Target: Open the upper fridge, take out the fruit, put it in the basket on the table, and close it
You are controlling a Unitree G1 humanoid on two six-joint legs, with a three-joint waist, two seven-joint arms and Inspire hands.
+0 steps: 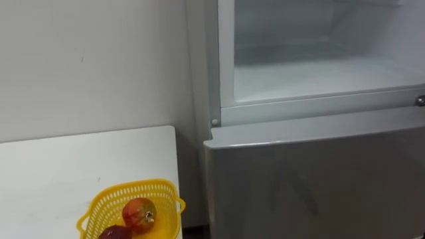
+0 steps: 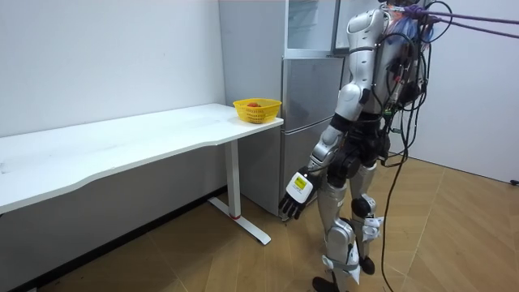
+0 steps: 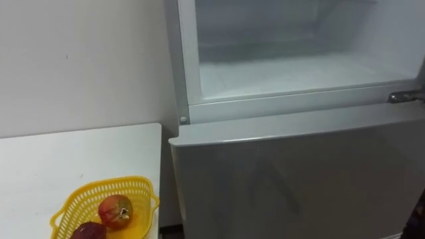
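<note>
Standing before open upper fridge compartment [image 1: 319,73]: robot, left hand [image 2: 296,193] hanging loosely open; yellow basket [image 1: 106,202] with red fruit [image 1: 139,214] on white table [image 1: 66,166].

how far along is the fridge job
Nearly done, it seems. The upper fridge compartment stands open and looks bare, and two fruits lie in the yellow basket on the table. The left hand hangs open at the robot's side, holding nothing. Likely left: closing the fridge.
</note>
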